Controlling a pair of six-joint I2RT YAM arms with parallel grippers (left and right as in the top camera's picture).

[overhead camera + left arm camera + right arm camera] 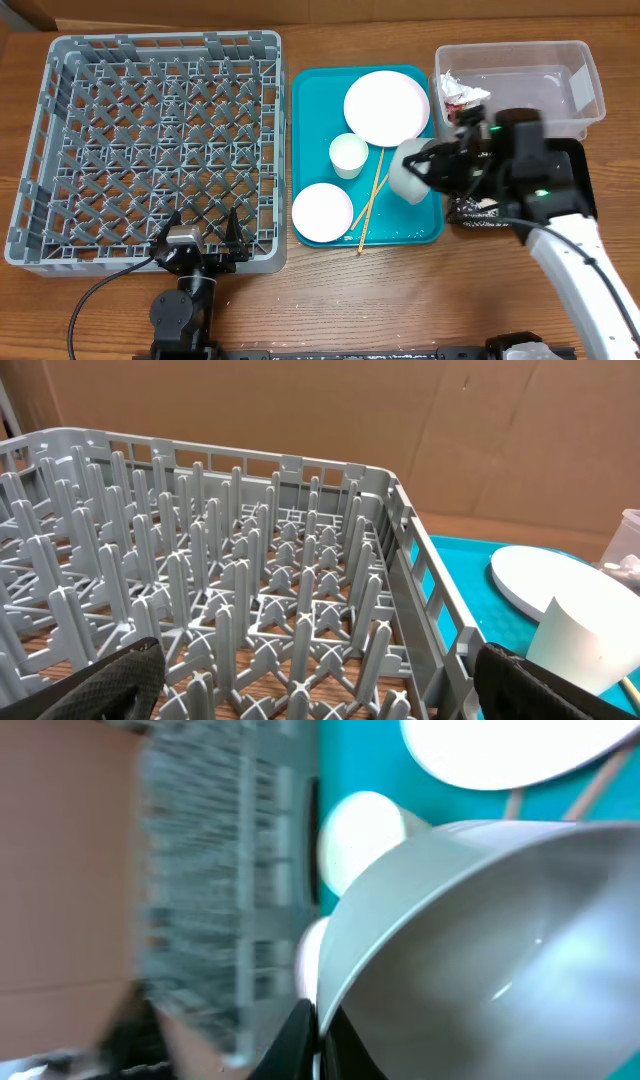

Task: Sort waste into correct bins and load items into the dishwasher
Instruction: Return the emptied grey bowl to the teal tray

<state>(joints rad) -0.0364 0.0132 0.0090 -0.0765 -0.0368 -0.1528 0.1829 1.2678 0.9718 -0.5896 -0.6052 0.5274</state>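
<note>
The right gripper point(432, 166) clamps a white bowl point(405, 176) by its rim. The left gripper point(205, 232) has its jaws spread wide, with the rack point(150, 130) just ahead.

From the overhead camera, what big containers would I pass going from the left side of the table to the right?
grey dish rack → teal tray → clear plastic tub
</note>
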